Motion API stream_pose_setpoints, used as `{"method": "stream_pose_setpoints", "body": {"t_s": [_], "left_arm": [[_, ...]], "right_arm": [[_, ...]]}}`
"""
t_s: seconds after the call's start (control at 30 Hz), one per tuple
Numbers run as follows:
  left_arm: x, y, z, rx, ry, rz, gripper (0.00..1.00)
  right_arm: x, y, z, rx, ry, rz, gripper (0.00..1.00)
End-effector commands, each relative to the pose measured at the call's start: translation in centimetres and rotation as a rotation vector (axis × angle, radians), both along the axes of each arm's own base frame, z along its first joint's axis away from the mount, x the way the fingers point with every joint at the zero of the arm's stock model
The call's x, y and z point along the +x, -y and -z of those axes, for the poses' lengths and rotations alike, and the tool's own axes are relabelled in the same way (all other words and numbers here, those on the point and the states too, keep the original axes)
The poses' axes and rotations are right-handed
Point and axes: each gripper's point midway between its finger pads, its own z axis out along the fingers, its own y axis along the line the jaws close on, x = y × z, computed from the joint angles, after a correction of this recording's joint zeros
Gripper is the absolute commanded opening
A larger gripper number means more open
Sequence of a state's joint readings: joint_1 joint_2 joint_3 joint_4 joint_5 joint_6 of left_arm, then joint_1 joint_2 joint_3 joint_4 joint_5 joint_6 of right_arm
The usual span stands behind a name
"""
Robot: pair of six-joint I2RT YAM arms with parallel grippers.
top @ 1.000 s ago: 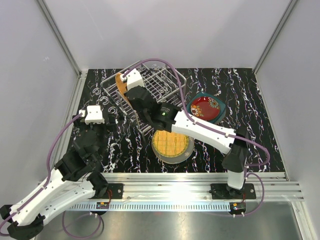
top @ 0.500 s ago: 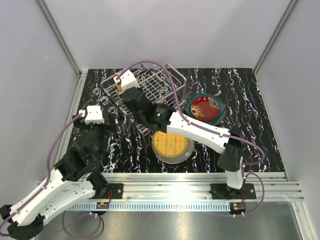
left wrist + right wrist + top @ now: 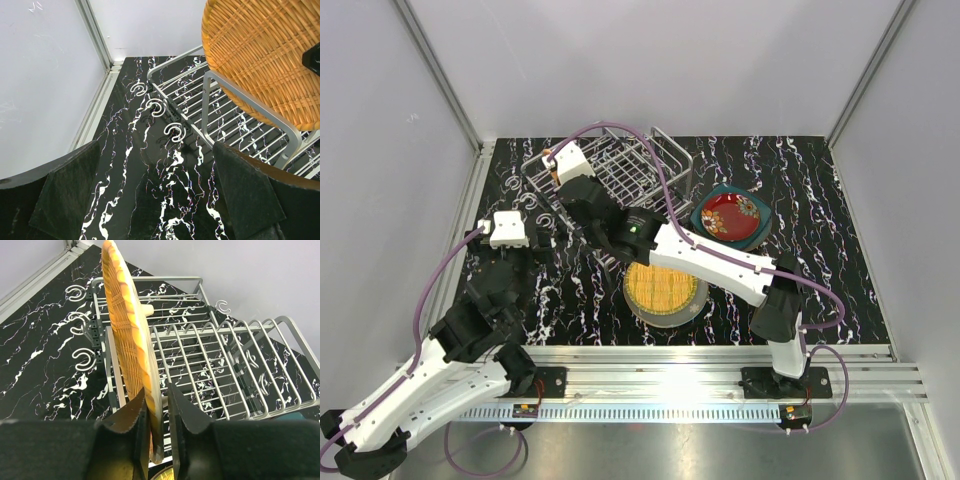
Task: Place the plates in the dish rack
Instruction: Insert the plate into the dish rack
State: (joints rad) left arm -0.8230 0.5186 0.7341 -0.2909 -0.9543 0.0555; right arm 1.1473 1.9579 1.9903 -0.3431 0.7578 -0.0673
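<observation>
Right pincer [image 3: 156, 390] astride orange plate [image 3: 125, 330] at rack [image 3: 225, 375]; black marbled tabletop [image 3: 45, 365], white walls [image 3: 225, 270].

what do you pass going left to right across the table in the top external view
left gripper → dish rack → red patterned plate, which lies on a dark teal plate

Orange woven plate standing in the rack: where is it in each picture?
Top external: the orange woven plate is a sliver at the dish rack's left end.
Left wrist: big, top right.
Right wrist: upright, centre-left.
Shared landmark: the rack's curly hooks.
</observation>
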Motion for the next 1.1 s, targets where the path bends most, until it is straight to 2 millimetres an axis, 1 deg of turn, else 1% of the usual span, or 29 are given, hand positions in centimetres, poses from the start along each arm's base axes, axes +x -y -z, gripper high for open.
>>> {"method": "stream_pose_setpoints", "body": {"t_s": [0.0,0.03,0.07,0.17,0.43,0.63,0.8,0.83,0.87,0.97,1.0,1.03,1.07], "left_arm": [[0.1,0.1,-1.4,-0.040,0.036,0.001,0.99],[0.1,0.0,-1.4,-0.041,0.035,-0.001,0.99],[0.1,0.1,-1.4,-0.041,0.035,0.001,0.99],[0.1,0.0,-1.4,-0.039,0.035,-0.001,0.99],[0.1,0.1,-1.3,-0.037,0.032,0.001,0.99],[0.1,0.1,-1.3,-0.036,0.031,-0.002,0.99],[0.2,0.1,-1.2,-0.035,0.030,-0.004,0.99],[0.1,0.0,-1.3,-0.036,0.031,-0.007,0.99],[0.1,0.0,-1.3,-0.036,0.031,-0.008,0.99],[0.0,-0.2,-1.4,-0.041,0.036,-0.012,0.99],[0.0,-0.3,-1.5,-0.045,0.040,-0.013,0.99],[-0.1,-0.3,-1.5,-0.045,0.040,-0.016,0.99],[-0.1,-0.4,-1.4,-0.045,0.040,-0.019,0.99]], "right_arm": [[-0.4,-0.2,-2.3,0.050,0.019,-0.012,0.26],[-0.5,-0.3,-2.3,0.051,0.017,-0.016,0.29],[-0.6,-0.3,-2.4,0.054,0.015,-0.018,0.29],[-0.8,-0.2,-2.4,0.056,0.009,-0.024,0.26],[-1.4,0.3,-2.9,0.101,-0.014,-0.030,0.26],[-1.7,0.5,-2.7,0.136,-0.030,-0.028,0.27],[-1.9,0.7,-3.0,0.149,-0.032,-0.033,0.31],[-2.0,0.7,-3.2,0.155,-0.032,-0.035,0.34],[-2.0,0.7,-3.5,0.168,-0.025,-0.041,0.35],[-2.4,0.2,-3.8,0.190,-0.029,-0.088,0.35],[-2.8,-0.3,-3.8,0.199,-0.035,-0.120,0.36],[-3.0,-0.4,-3.5,0.199,-0.039,-0.132,0.36],[-3.1,-0.6,-3.7,0.209,-0.038,-0.143,0.36]]}}
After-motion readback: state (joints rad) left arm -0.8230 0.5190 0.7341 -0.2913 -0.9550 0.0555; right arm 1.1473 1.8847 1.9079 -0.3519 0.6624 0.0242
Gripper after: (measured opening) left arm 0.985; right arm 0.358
